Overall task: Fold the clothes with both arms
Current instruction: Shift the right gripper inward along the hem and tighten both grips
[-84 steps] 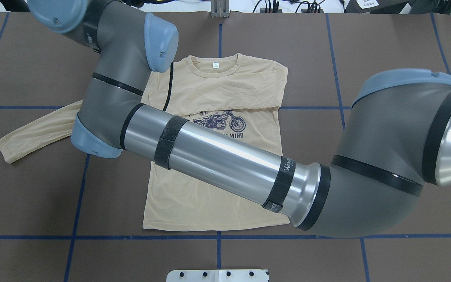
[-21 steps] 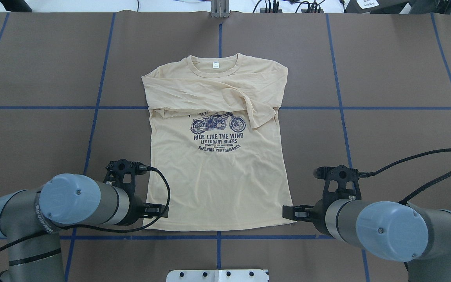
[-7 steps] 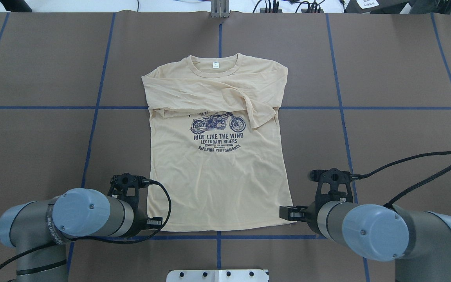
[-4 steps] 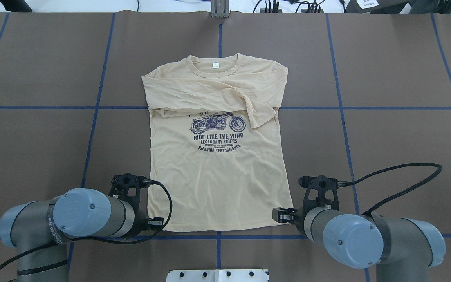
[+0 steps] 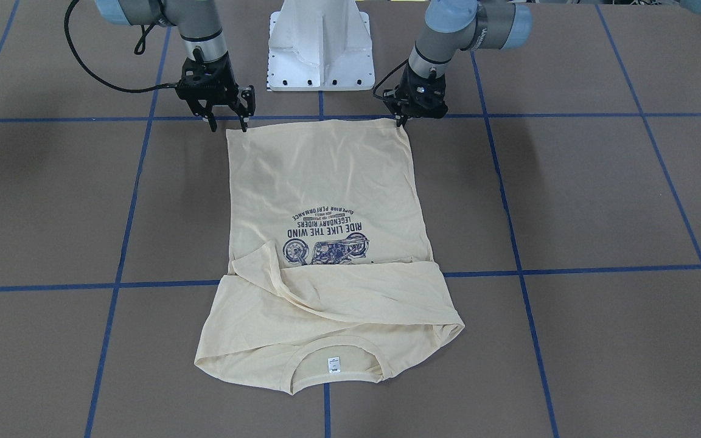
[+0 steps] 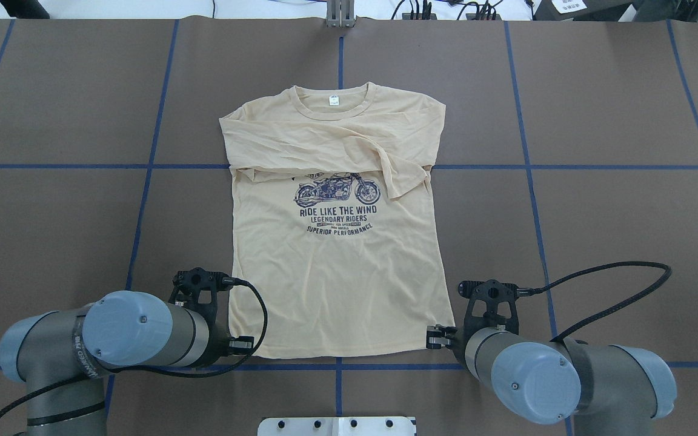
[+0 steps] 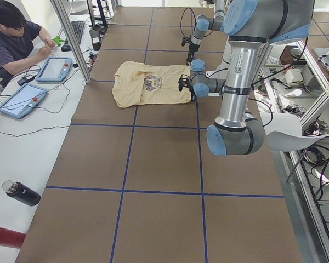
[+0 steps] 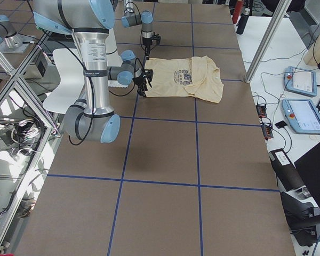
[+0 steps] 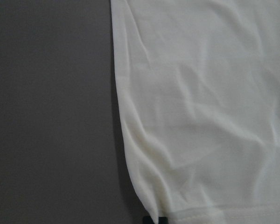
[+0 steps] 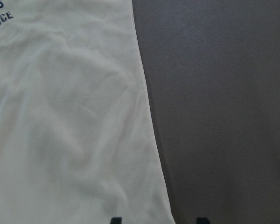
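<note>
1. A pale yellow long-sleeved shirt is laid flat, print up, in the middle of the brown worktop. Its collar is turned away from the robot, and both sleeves are already folded across the chest.
2. The hem corner on the robot's right is straddled by the jaws of the right arm. They are spread wide and hold nothing, with one tip over cloth and one over bare worktop.
3. Within the last second, that arm has moved only slightly at the corner.
4. The left arm is holding still. Its jaws sit at the other hem corner and are closed on it.
5. A grasp of both hem corners seems to be under way, probably so the hem can be folded up towards the collar.
</note>
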Controlling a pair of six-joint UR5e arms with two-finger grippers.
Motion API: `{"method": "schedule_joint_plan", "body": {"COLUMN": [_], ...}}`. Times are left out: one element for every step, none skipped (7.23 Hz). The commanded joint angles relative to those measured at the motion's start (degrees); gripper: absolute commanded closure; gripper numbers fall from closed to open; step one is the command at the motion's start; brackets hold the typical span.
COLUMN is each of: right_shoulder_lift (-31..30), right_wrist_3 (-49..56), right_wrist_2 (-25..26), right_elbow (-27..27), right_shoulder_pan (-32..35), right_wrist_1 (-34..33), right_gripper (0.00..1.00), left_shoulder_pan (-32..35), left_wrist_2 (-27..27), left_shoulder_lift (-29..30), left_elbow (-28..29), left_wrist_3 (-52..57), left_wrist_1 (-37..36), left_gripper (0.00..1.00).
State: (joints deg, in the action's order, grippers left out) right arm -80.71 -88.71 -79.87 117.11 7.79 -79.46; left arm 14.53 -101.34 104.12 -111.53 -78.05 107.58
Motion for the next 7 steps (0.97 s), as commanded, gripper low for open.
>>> {"method": "schedule_joint_plan", "body": {"right_shoulder_lift": [0.03,0.99,1.6,1.96,1.96,1.96,1.88], "right_wrist_3": [0.03,0.03,0.03,0.03,0.03,0.03,0.12], "right_wrist_2": [0.33,1.2,1.73,1.91,2.0,2.0,2.0], "right_elbow": [-0.83,-1.36,-2.67,-2.85,-2.85,-2.77,-2.16], "right_shoulder_pan": [-0.32,-0.41,-0.85,-0.85,-0.85,-0.85,-0.68], "right_wrist_1": [0.01,0.01,0.01,0.01,0.01,0.01,0.01], "right_gripper": [0.42,0.43,0.44,0.45,0.51,0.66,1.0], "left_shoulder_pan": [-0.02,-0.02,-0.02,-0.02,-0.02,-0.02,-0.02], "left_wrist_2": [-0.09,-0.09,-0.09,-0.09,-0.17,-0.09,-0.09], "left_shoulder_lift": [-0.06,-0.06,-0.06,-0.14,-0.14,-0.14,-0.14], "left_elbow": [0.0,0.0,0.0,0.0,0.0,0.0,0.0], "left_wrist_3": [0.0,0.0,0.0,0.0,0.0,0.0,0.0], "left_wrist_1": [0.09,0.09,0.09,0.09,0.09,0.18,0.18], "left_gripper": [1.0,1.0,1.0,1.0,1.0,1.0,1.0]}}
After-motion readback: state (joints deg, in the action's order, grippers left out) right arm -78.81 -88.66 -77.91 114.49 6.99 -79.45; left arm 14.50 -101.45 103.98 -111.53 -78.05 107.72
